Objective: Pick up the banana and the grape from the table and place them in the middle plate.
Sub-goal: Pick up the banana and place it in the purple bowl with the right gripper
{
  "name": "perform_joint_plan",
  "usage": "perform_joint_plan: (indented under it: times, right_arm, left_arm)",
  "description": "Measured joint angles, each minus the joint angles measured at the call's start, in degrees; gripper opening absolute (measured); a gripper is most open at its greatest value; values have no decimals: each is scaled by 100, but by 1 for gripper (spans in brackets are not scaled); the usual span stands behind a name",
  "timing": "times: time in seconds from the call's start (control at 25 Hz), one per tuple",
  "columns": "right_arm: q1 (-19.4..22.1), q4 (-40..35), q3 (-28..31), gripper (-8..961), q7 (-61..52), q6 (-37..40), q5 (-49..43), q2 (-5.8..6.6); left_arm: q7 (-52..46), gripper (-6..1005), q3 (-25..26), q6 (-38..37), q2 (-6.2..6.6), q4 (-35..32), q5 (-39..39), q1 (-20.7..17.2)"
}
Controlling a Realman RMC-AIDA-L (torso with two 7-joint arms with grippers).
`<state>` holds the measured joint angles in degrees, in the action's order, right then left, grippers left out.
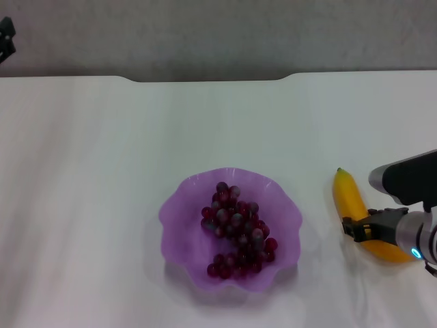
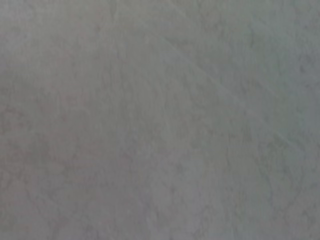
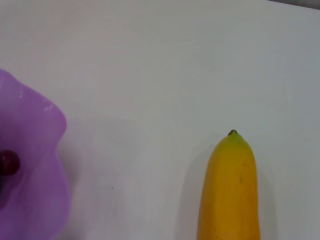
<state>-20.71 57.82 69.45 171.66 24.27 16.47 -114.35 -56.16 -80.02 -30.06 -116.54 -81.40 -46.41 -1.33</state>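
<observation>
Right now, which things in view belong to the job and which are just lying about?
Job:
banana on the table
grapes in the purple plate
right gripper at the banana

Lying about:
nothing; left gripper parked at the far left

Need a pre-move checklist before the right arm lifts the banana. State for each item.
1. Grape already in the middle plate: ok.
2. Banana on the table, to the robot's right of the plate, apart from it: ok; not yet lifted.
3. Right gripper at the banana's near half, fingers straddling it: ok for position; firm grasp: cannot tell.
4. Room for the banana in the plate: ok; bare plate shows around the grapes, though it may have to lie partly on them.
5. Path from banana to plate: ok; only bare table between them in the right wrist view.
6. Left gripper parked at the far left, away from the plate: ok.
</observation>
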Motion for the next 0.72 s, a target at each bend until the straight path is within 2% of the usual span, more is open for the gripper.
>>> perform_joint_plan:
  times: [0.2,0.72]
  right_arm:
    - [5,-13,-54,506,6,-46,-60,1]
    - [188,292,-269,514,11,-155,-351,8]
  left_arm:
    - [0,880,-41,0,0,-42,0,-17]
    - [0,880,-40,0,0,-45,-9,-47]
